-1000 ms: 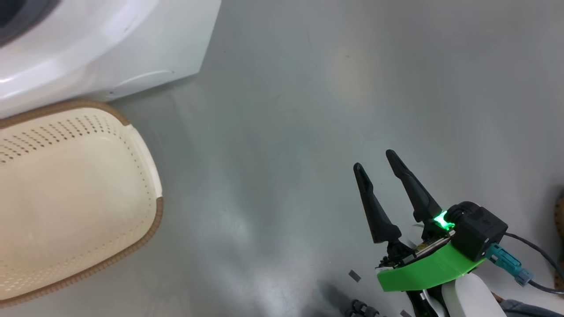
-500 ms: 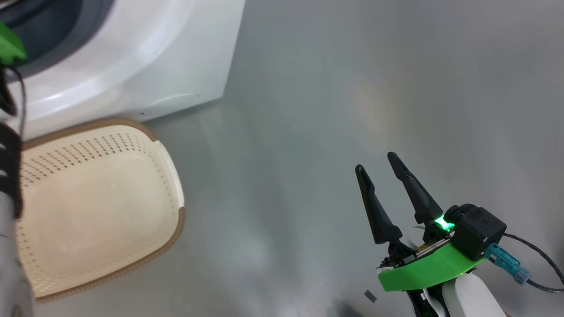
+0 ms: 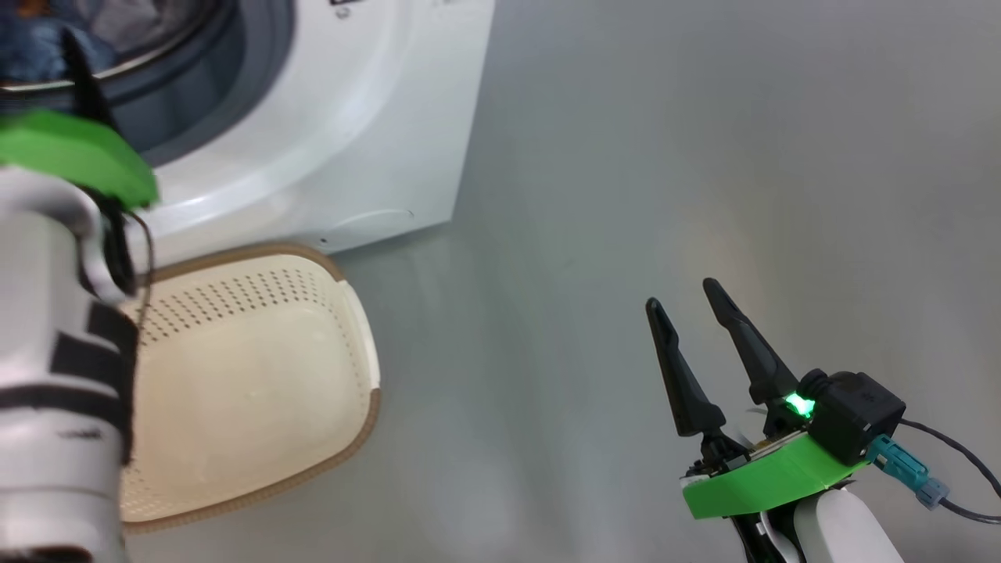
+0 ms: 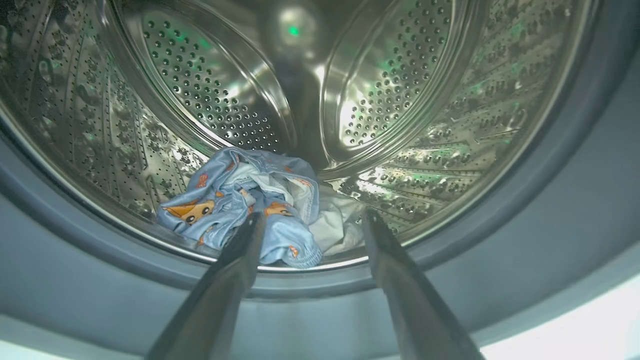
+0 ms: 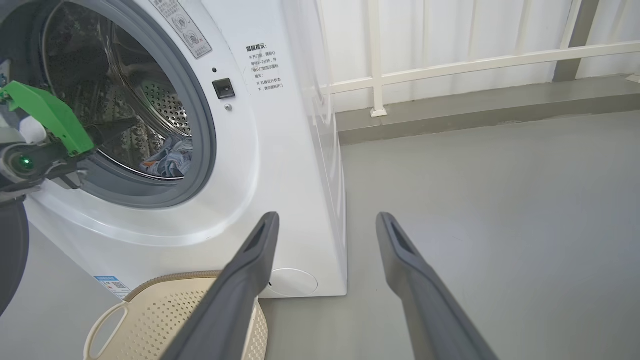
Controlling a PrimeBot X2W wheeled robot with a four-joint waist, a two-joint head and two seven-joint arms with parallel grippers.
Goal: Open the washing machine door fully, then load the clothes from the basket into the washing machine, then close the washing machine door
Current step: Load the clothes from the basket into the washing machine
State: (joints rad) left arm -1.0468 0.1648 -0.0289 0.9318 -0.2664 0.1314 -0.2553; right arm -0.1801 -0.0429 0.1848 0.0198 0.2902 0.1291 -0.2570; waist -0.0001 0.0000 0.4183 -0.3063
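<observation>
My left claw [image 4: 312,216] points into the big white front-loading washing machine [image 5: 280,150]. In my left wrist view its two long dark fingers rise from the bottom edge, spread well apart, with nothing between them. Their tips hang at the mouth of the steel perforated drum [image 4: 390,75], just above the wide grey rubber seal [image 4: 550,200]. The clothes [image 4: 240,200], a crumpled light blue piece with orange cartoon prints and a pale cloth beside it, lie at the bottom of the drum, just left of the frame's centre and just past my fingertips. I cannot tell whether the left finger touches the fabric.

In the head view my right claw [image 3: 682,295] sits at the lower right, over the smooth grey floor [image 3: 626,156], with its fingers parted and holding nothing. The small cream plastic basket with perforated sides and a brown woven-look rim [image 3: 367,422] stands on the floor at the lower left, close against the machine's front, its bare cream bottom showing.

My right wrist view has the machine at the left, a blue label sticker [image 5: 112,285] low on its front, and a white railing [image 5: 450,65] across the top.
</observation>
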